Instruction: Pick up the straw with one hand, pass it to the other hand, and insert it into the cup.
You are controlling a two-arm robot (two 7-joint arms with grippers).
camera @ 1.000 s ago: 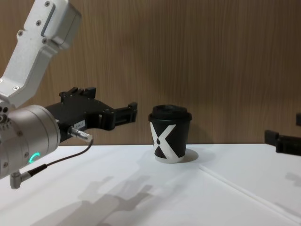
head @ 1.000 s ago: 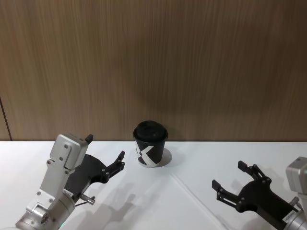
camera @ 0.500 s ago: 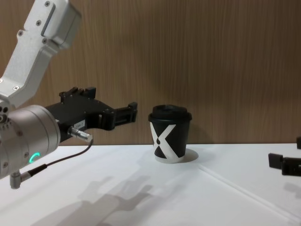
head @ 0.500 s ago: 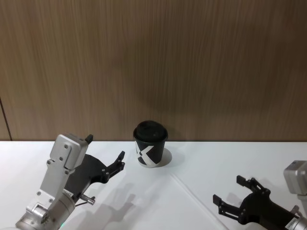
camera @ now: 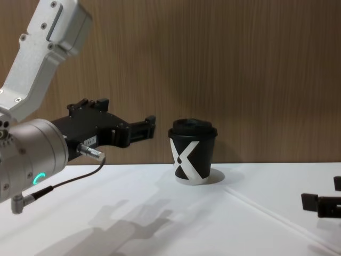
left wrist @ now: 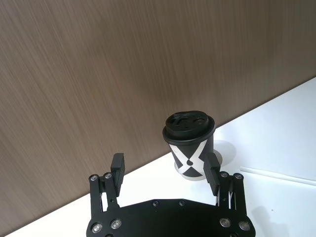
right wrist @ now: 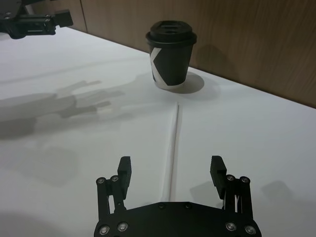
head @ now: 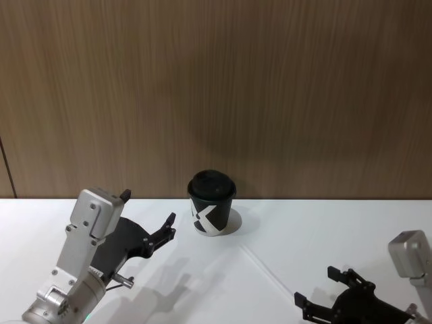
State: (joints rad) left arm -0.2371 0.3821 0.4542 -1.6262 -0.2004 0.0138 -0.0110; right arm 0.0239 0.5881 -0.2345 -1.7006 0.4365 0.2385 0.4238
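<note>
The cup (head: 212,202) (camera: 193,157), black with a white X pattern and a black lid, stands upright at the back of the table. From near its base the thin white straw (right wrist: 174,138) (camera: 266,213) lies flat, running toward my right side. My right gripper (head: 317,285) (right wrist: 171,165) (camera: 324,193) hangs open low over the straw's near part, one finger on each side of it and nothing held. My left gripper (head: 148,207) (left wrist: 165,163) (camera: 128,113) is open and empty, held above the table to the left of the cup (left wrist: 190,148).
The white table (head: 304,223) ends at a brown wood-grain wall (head: 270,101) just behind the cup. Shadows of the left arm fall on the bare surface between the arms.
My right gripper has drawn back and sunk lower over the straw, still open. The left arm, cup and straw have not moved.
</note>
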